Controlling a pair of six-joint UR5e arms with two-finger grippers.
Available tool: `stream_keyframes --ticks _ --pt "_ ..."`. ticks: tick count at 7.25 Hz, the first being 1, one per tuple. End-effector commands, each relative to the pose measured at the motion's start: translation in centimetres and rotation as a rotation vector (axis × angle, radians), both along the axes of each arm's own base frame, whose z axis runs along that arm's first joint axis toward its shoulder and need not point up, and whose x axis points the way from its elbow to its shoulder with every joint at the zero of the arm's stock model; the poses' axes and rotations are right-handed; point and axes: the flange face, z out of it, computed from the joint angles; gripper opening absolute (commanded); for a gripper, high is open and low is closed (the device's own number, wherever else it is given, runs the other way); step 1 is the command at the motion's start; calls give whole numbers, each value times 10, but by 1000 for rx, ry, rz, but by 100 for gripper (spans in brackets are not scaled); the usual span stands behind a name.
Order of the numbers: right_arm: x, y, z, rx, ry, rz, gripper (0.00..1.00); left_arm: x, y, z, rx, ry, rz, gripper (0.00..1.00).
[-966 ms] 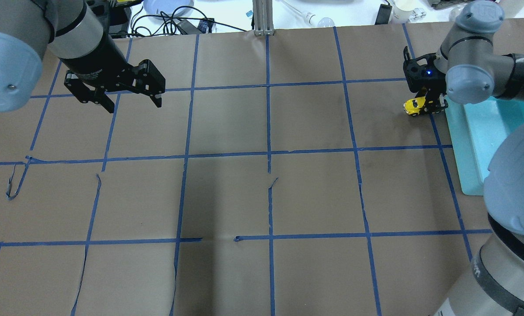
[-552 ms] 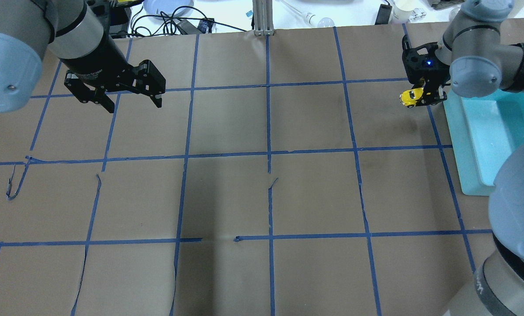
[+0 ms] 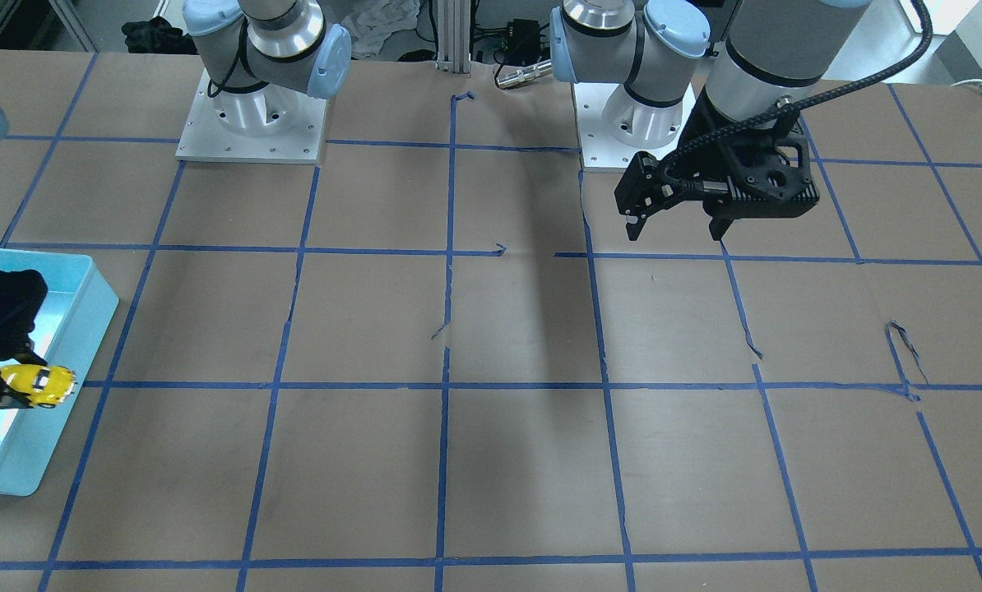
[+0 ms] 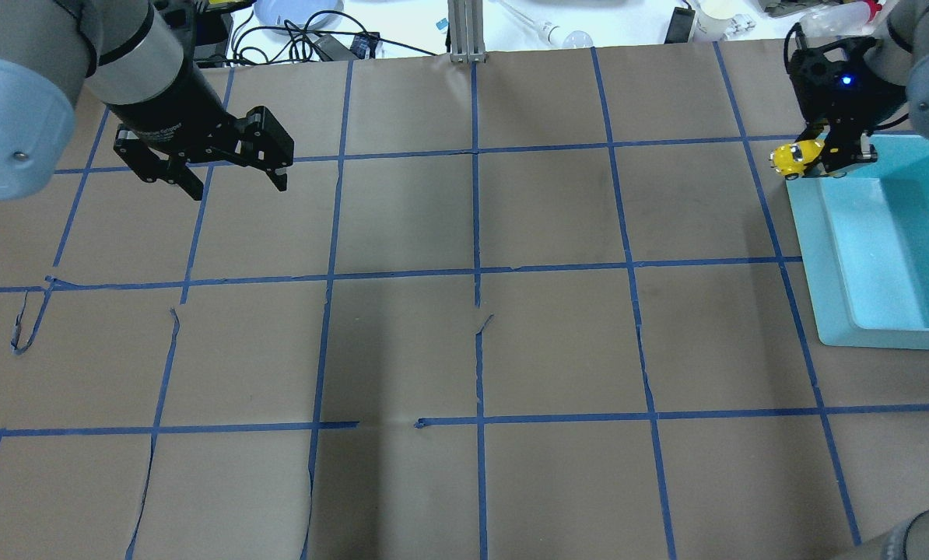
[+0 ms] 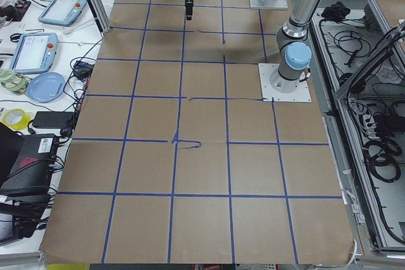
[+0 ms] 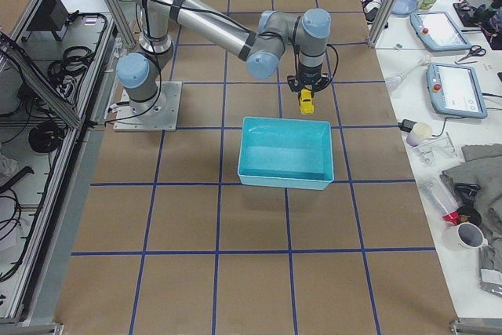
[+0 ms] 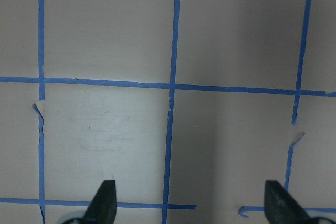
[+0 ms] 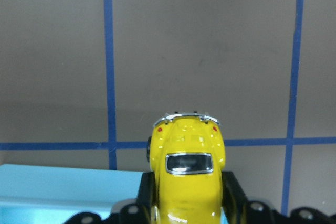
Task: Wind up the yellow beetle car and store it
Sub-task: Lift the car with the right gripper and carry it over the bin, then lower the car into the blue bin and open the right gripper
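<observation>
Yellow beetle car (image 4: 794, 157) btwn right pincer (image 4: 824, 161) tips

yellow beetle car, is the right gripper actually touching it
Touching. The right wrist view shows the yellow beetle car clamped between the right gripper, whose black fingers press against both of its sides.

Qty: 1 yellow beetle car (image 4: 795, 158). 1 teal bin (image 4: 829, 264). 2 robot arms, i.e. left arm (image 4: 134, 58) & right arm (image 6: 212, 33). 2 end effectors, 1 per arm: left end effector (image 4: 239, 189), right end effector (image 4: 826, 161), w/ 2 fingers (image 7: 105, 203) ea. 2 base plates (image 3: 211, 144). 1 worktop (image 4: 472, 350), brown paper + blue tape grid. Side bench: 2 tablets (image 5: 33, 52), 1 blue plate (image 5: 45, 86).
</observation>
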Motion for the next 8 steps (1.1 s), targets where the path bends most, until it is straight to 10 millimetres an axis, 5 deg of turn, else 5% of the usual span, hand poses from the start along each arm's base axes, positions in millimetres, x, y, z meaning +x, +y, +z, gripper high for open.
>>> stream_keyframes --ticks 1,3,6,7,8 --pt "-76 21 -6 22 7 -3 12 0 1 1 -2 0 0 100" --pt "-122 44 -38 68 -2 -21 15 0 -1 1 -2 0 -2 100" --pt "-138 64 -118 93 -13 -64 20 0 0 0 -1 0 -2 100" --pt "-138 67 -125 115 -9 -67 34 0 0 0 -1 0 -2 100" --pt "-139 69 -125 127 -1 -77 65 0 0 0 1 0 -2 100"
